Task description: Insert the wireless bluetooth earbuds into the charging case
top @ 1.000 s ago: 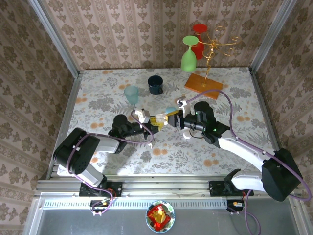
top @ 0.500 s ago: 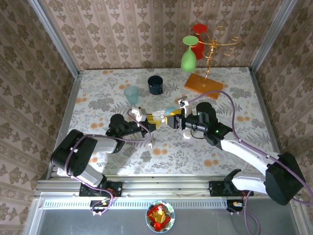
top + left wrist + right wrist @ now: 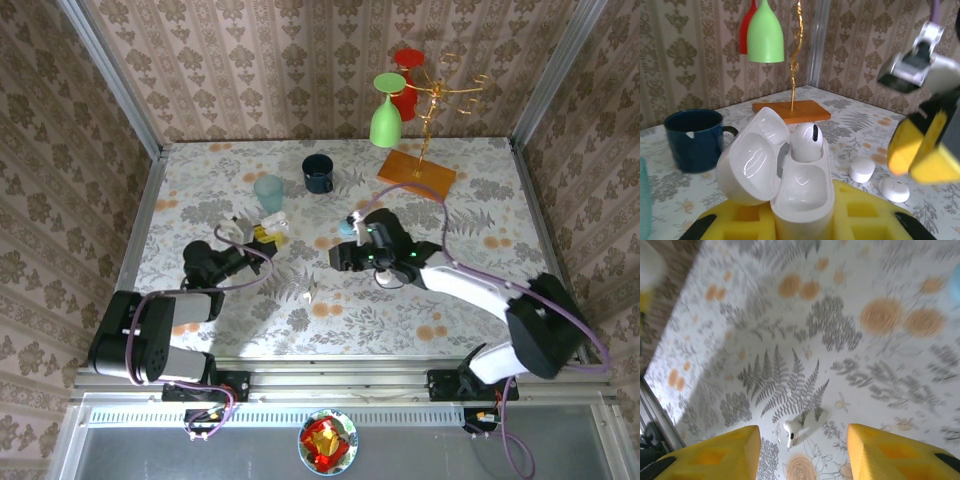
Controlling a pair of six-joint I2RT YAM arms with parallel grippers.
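1. Both arms have drawn apart. The left gripper (image 3: pixel 262 232) swung toward 9 o'clock, clenched on the charging case (image 3: pixel 799 192), and the right gripper (image 3: pixel 804 452) hangs released and empty.
2. The seated earbud (image 3: pixel 807 142) is done.
3. The loose earbud (image 3: pixel 793 431) lies on the table (image 3: pixel 790 315), at 7 o'clock of the right gripper, not yet inserted.

Glossy white charging case (image 3: pixel 802 200) stands upright, its lid (image 3: pixel 747 167) flipped open to the left. One white earbud (image 3: pixel 806 142) sits in its far socket. The other earbud (image 3: pixel 792 430) lies loose on the floral tabletop (image 3: pixel 790 315).
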